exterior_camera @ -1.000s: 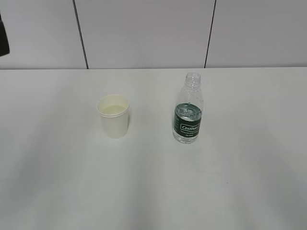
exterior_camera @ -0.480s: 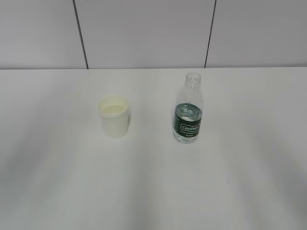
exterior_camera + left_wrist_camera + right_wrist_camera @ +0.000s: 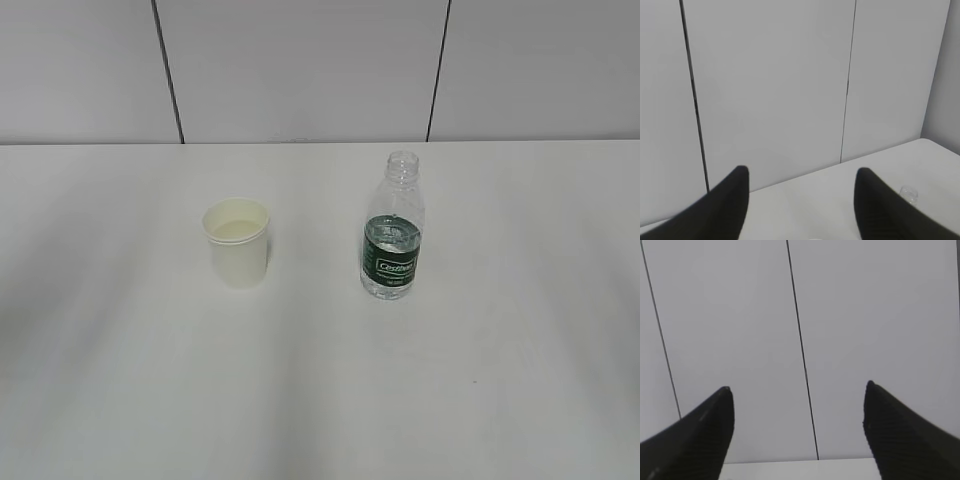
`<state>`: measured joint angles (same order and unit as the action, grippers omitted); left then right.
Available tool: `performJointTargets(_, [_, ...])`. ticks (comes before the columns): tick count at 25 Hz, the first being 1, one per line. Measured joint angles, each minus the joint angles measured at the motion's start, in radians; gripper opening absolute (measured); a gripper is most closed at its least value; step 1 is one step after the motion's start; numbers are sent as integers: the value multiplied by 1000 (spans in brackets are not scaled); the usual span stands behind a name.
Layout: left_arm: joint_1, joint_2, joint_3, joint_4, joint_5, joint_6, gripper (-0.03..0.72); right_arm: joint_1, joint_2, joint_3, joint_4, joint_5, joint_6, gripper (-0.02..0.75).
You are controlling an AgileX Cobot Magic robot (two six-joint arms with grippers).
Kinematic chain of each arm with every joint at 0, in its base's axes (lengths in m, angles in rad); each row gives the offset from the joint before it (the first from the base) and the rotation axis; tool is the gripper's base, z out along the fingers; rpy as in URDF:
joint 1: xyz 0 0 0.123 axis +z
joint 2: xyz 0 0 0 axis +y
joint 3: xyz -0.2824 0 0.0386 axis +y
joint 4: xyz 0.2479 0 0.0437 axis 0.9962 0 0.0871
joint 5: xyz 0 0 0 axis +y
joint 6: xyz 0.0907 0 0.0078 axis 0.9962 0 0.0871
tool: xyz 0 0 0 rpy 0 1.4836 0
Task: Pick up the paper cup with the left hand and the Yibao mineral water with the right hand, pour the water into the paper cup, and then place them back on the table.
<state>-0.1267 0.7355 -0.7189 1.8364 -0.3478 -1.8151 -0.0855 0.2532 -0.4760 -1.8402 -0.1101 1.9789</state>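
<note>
The off-white paper cup (image 3: 236, 243) stands upright on the white table (image 3: 320, 400), left of centre, with clear water in it. The Yibao mineral water (image 3: 392, 228), a clear uncapped bottle with a dark green label, stands upright to the cup's right, holding some water low down. Neither arm shows in the exterior view. In the left wrist view my left gripper (image 3: 802, 172) is open and empty, high above the table; the bottle's mouth (image 3: 909, 192) peeks in at the lower right. In the right wrist view my right gripper (image 3: 798, 389) is open and empty, facing the wall.
A grey panelled wall (image 3: 300, 70) with dark vertical seams stands behind the table's far edge. Nothing else stands on the table.
A dark part of the left arm at the far left edge one second ago has gone out of the exterior view. Cup and bottle have not moved.
</note>
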Motion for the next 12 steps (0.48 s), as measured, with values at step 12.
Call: performJointTargets(12, [0,0,0,0,-2,0,452,0,0,0,0,2,-2,594])
